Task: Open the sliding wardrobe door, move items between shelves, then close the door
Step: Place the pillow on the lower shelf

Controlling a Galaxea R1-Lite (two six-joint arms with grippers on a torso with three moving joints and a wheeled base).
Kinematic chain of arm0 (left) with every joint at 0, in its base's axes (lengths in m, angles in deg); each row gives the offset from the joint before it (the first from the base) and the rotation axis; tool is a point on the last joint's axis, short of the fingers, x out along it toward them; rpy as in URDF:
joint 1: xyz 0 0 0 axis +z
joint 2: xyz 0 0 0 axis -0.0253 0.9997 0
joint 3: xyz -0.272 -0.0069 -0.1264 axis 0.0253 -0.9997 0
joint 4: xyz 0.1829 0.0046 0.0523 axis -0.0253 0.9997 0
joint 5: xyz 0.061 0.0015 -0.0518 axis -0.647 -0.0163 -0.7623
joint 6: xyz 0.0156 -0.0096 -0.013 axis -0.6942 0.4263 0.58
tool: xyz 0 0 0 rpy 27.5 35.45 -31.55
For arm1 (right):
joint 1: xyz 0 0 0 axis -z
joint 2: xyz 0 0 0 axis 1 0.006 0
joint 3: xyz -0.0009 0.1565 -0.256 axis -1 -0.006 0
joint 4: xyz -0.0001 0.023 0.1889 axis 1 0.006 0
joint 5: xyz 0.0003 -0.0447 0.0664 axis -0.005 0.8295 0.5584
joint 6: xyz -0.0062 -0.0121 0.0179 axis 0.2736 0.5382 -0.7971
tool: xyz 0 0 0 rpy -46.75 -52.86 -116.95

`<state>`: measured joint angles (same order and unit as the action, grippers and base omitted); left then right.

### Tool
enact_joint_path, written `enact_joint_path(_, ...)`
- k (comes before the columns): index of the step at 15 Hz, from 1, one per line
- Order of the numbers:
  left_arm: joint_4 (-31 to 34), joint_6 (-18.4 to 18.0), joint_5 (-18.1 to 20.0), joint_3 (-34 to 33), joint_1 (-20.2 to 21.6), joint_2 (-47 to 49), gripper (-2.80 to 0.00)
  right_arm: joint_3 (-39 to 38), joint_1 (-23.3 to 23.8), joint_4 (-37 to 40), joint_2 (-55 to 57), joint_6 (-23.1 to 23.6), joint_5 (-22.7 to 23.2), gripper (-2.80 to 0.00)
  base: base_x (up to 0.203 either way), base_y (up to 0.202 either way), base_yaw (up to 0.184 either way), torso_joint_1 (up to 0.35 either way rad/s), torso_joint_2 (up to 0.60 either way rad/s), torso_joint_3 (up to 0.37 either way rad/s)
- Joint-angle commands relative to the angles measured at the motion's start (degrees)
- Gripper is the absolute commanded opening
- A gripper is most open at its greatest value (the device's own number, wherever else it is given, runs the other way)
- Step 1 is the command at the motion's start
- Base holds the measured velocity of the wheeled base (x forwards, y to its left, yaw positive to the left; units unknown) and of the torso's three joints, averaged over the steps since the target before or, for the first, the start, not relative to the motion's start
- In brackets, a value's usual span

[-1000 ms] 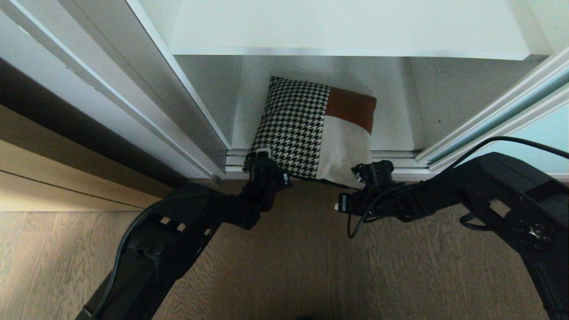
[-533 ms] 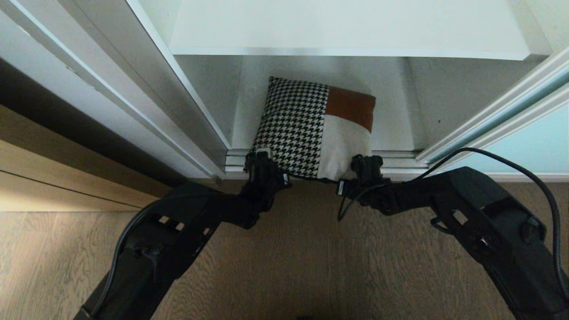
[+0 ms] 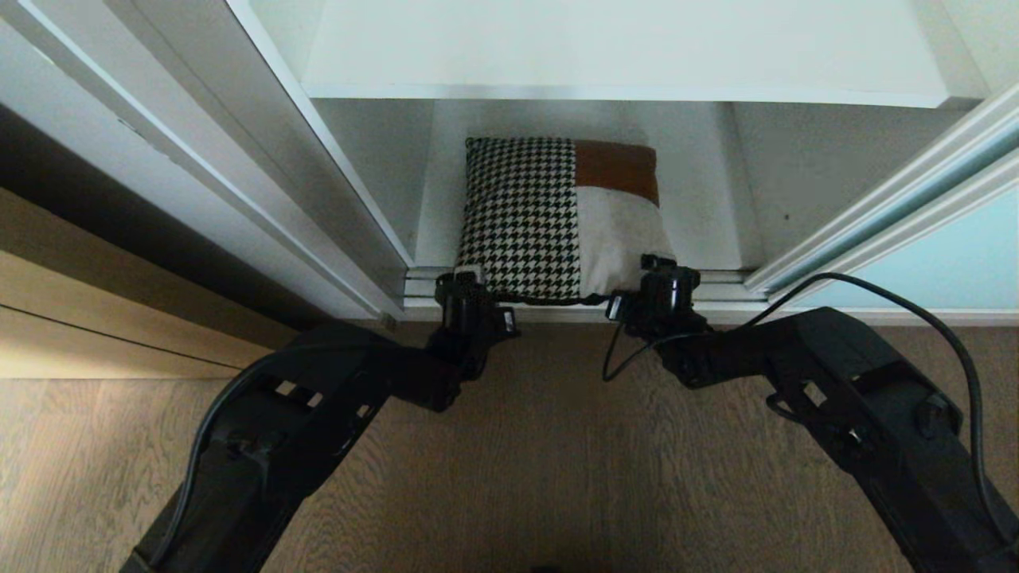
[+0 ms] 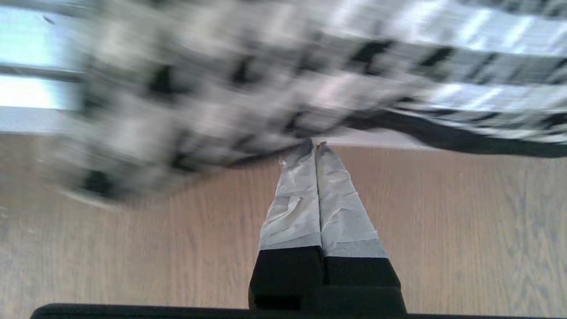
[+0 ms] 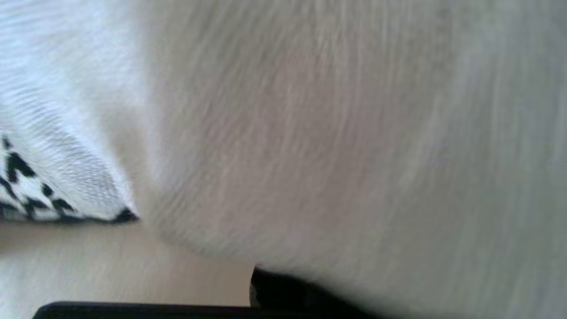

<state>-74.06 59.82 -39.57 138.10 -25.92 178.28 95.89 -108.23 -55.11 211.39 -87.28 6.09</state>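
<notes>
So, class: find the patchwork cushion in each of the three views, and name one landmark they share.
Head view: the cushion sits centre, on the wardrobe's bottom shelf, near edge between the left gripper and right gripper.
Left wrist view: blurred houndstooth fills the upper part, just beyond the shut fingers.
Right wrist view: the cream patch fills most of the picture.
Shared landmark: the wooden floor.

One cushion point(image 3: 557, 219) with three patches: one houndstooth, one rust-brown, one cream.
Two grippers at cushion's near edge: left gripper point(image 3: 470, 280) at houndstooth corner, right gripper point(image 3: 654, 270) at cream corner.
Two white shelves: one upper shelf point(image 3: 621, 48) above and beyond both grippers, one lower shelf point(image 3: 716, 231) under cushion.
One aqua sliding door point(image 3: 939, 263) just right of right gripper.
One wood floor point(image 3: 541, 461) under both arms.
</notes>
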Motion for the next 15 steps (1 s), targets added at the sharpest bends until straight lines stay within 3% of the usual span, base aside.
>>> enact_joint_path(1, 0.3, 0.0, -0.1, 1.2, 1.0, 0.1, -2.8, 0.0, 0.2, -2.2, -0.8, 0.7, -0.1, -2.8, 0.0, 0.0, 0.0, 0.0, 0.0, 0.0)
enact_joint_path(5, 0.8, -0.3, 0.1, 1.7, 2.9, 1.3, -2.8, 0.1, 0.1, -3.5, -1.1, 2.5, -0.8, -2.8, 0.0, 0.0, 0.0, 0.0, 0.0, 0.0)
enact_joint_path(7, 2.1, -0.6, 0.2, 5.1, 4.3, 2.9, -2.8, -0.2, -0.8, -4.1, -0.1, 2.6, -4.8, -2.8, 0.0, 0.0, 0.0, 0.0, 0.0, 0.0)
enact_joint_path(10, 3.0, -0.7, 3.6, 5.2, 7.5, 1.6, -2.8, -0.8, -3.1, -4.7, 0.0, 2.6, -10.6, -2.8, 0.0, 0.0, 0.0, 0.0, 0.0, 0.0)
enact_joint_path(15, 1.5, 1.8, 0.4, 4.1, 8.2, -2.9, -2.8, -3.1, -5.5, -8.6, -0.5, 1.1, -13.1, -2.8, 0.0, 0.0, 0.0, 0.0, 0.0, 0.0)
